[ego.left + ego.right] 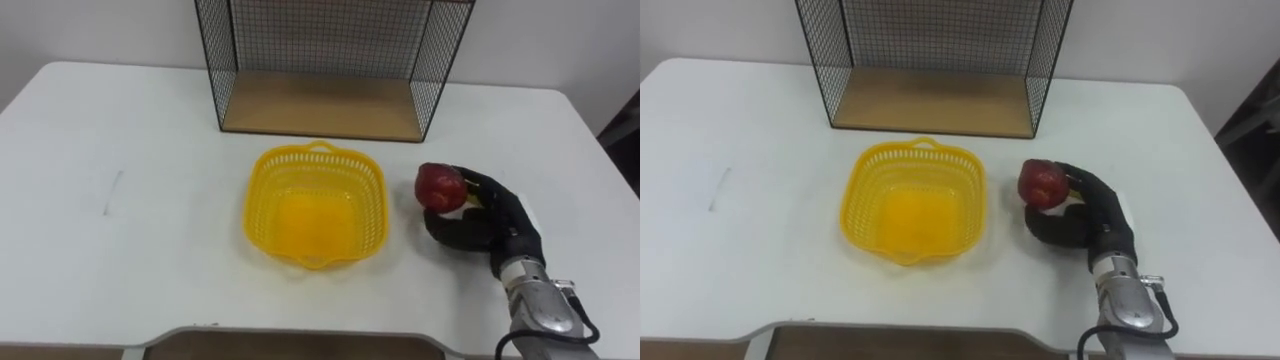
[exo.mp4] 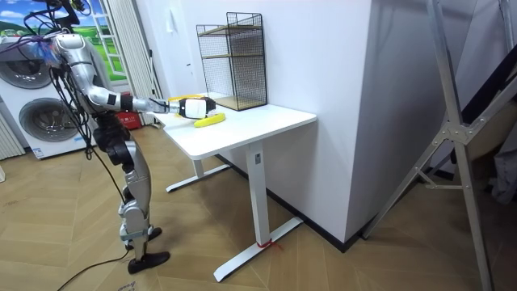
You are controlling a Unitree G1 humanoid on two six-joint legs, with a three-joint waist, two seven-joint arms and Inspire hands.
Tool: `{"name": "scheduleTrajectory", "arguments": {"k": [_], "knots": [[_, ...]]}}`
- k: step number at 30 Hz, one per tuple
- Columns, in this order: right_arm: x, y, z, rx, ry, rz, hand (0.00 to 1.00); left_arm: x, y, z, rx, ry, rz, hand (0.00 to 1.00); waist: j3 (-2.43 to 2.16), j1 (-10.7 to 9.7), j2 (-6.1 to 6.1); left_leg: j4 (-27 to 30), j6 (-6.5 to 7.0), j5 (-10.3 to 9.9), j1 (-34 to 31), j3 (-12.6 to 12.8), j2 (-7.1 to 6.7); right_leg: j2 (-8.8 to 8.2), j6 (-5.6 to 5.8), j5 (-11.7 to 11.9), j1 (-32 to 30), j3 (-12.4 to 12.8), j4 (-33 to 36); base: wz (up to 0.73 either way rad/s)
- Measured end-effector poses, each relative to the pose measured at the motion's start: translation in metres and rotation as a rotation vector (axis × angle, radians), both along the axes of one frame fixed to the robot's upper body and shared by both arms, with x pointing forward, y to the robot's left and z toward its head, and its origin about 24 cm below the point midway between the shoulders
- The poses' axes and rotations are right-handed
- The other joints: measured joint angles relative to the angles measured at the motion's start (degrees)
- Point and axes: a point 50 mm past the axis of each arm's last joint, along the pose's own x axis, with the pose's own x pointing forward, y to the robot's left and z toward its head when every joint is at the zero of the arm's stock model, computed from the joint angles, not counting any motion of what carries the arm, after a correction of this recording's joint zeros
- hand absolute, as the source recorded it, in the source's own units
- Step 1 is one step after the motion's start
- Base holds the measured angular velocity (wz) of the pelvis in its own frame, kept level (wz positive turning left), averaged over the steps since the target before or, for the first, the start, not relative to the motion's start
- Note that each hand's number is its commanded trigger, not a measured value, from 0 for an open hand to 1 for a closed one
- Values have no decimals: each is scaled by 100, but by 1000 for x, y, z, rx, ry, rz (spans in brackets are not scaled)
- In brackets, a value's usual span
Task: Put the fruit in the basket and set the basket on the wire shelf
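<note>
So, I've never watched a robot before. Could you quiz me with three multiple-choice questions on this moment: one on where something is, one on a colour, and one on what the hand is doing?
1. Where is the red fruit relative to the basket?
A. inside it
B. to its right
C. to its left

2. What colour is the basket?
A. yellow
B. blue
C. green

3. What is the right hand doing?
A. lying flat and open
B. fingers curled round the fruit
C. gripping the basket's rim

Answers:
1 B, the fruit shows beyond the basket's right edge.
2 A, its mesh walls are bright yellow.
3 B, dark fingers wrap the fruit from below.
</note>
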Motion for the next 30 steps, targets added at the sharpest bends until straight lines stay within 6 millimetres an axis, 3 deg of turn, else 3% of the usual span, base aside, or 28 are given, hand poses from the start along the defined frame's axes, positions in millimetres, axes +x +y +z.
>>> {"name": "scheduleTrajectory", "arguments": {"k": [7, 13, 24, 30], "knots": [[11, 8, 37, -45, -166, 13, 100, 10, 0, 2, 6, -49, -12, 0, 39, -13, -28, 12, 0, 1, -52, 43, 7, 2, 0, 0, -68, 30, 10, -3], [15, 19, 56, -172, -250, 72, 100, 17, 0, 3, 0, -97, -24, 0, 49, 21, -105, 15, 0, 1, -22, 56, 4, -3, 0, 0, -66, 24, 12, 0], [17, 23, 59, -308, -248, 146, 100, 4, -1, 1, -8, -43, -22, 0, 47, 34, -117, 3, 0, 0, -29, 54, 10, 2, 0, 0, -55, 24, 11, 0], [17, 32, 57, -408, -230, 233, 100, 11, -1, 1, -9, -54, -38, 0, 49, 106, -112, -6, 0, 0, -35, 66, 10, 2, 0, 0, -68, 31, 14, 0]]}}
